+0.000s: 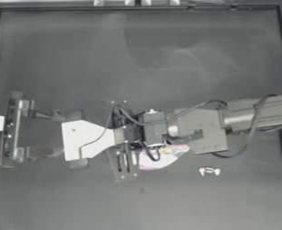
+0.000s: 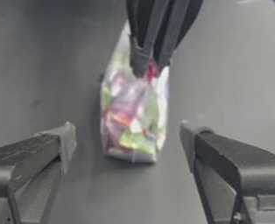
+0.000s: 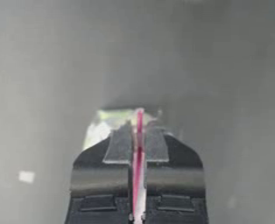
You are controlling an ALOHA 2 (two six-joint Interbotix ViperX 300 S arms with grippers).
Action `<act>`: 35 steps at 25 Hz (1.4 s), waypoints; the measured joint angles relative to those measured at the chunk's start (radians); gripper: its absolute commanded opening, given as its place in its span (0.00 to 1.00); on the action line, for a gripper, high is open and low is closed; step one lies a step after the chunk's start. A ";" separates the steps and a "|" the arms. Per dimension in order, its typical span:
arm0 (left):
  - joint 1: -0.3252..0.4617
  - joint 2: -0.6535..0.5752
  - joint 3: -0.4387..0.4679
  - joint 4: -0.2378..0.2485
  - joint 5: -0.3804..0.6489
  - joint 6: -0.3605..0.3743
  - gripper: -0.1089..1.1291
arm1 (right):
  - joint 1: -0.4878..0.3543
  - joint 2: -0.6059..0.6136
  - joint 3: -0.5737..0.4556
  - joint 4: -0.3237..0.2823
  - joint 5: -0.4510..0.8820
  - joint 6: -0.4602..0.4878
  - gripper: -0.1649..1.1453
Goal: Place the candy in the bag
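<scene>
Right gripper [image 3: 138, 144] reaches past table centre, jaws clamped on the pink strip [image 3: 139, 127] along the bag [image 2: 132, 116] top edge; the bag hangs upright from it, lower end at or just above the table [image 1: 137, 67], can't tell which. In the top view the bag [image 1: 161, 157] shows only partly under the right arm. Left gripper [image 2: 128, 144] faces the bag from close by, jaws spread wide, touching nothing. Candy [image 1: 209, 171] lies on the table by itself, near the bag, on the right arm's side.
</scene>
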 measured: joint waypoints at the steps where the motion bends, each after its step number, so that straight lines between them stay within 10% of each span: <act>1: -0.002 0.017 -0.006 -0.003 -0.003 0.000 0.90 | 0.000 -0.008 0.011 0.002 -0.011 0.003 0.20; 35: -0.077 0.449 -0.189 -0.120 -0.272 0.000 0.89 | -0.003 -0.100 0.169 -0.034 -0.163 0.067 0.20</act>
